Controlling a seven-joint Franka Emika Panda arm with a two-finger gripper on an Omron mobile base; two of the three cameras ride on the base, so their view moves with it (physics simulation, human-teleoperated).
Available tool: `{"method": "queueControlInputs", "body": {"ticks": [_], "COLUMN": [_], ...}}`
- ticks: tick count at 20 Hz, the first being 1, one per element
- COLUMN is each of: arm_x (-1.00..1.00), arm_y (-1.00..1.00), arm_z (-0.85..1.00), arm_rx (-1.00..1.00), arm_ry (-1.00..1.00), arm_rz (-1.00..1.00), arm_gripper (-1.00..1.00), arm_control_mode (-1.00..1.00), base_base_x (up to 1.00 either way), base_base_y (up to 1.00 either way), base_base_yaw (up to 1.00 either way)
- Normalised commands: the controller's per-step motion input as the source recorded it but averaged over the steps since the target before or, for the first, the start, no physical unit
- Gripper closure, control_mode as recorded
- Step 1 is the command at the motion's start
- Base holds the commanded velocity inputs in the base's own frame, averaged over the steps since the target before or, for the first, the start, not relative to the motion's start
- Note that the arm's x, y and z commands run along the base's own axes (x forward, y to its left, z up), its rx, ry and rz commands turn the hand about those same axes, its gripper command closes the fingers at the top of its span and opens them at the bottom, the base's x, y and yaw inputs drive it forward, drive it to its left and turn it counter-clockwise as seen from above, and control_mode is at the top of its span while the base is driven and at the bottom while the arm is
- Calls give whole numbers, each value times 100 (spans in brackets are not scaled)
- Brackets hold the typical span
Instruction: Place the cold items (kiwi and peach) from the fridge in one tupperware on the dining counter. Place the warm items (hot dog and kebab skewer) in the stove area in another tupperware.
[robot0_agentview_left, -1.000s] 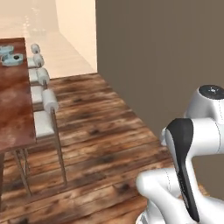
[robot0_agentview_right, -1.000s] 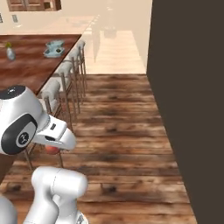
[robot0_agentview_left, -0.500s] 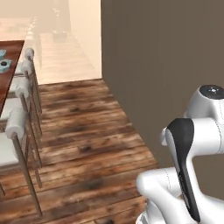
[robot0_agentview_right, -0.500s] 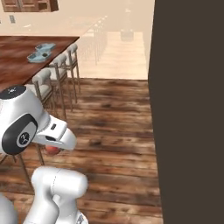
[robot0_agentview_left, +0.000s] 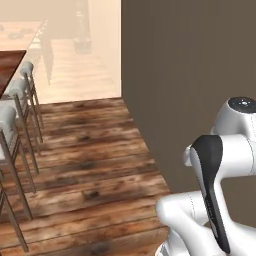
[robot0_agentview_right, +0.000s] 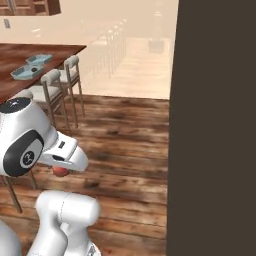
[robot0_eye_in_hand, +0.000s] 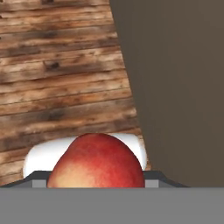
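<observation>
— Where's the peach (robot0_eye_in_hand: 97, 162)?
— Clamped in the jaws, low over the plank floor (robot0_eye_in_hand: 57, 70).
— Anything close?
— Dark wall (robot0_agentview_right: 215, 125) alongside; stools (robot0_agentview_right: 52, 82) line the bench (robot0_agentview_right: 30, 52) edge, two tupperwares (robot0_agentview_right: 31, 67) there.

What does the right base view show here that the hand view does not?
Right base view alone: the dining counter with two shallow blue containers, cushioned stools alongside it, and a bright room beyond. Hand view alone: a close look at the peach, red with a yellowish patch, sitting in the gripper. Both share the plank wood floor, the dark wall on the right, and the peach, which appears as a small red spot under the hand in the base view.
</observation>
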Motion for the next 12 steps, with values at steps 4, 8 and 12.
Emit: {"method": "queueControlInputs", "body": {"ticks": [4,8,12], "arm_x": [0,0,0], "arm_y": [0,0,0], "arm_z": [0,0,0], "arm_rx": [0,0,0], "arm_ry": [0,0,0], "arm_rz": [0,0,0], "arm_gripper": [100,100,100], "arm_control_mode": [100,100,100], "base_base_x": [100,100,100], "base_base_y": [-28,-18,-5], "base_base_yaw": [17,22,28]}}
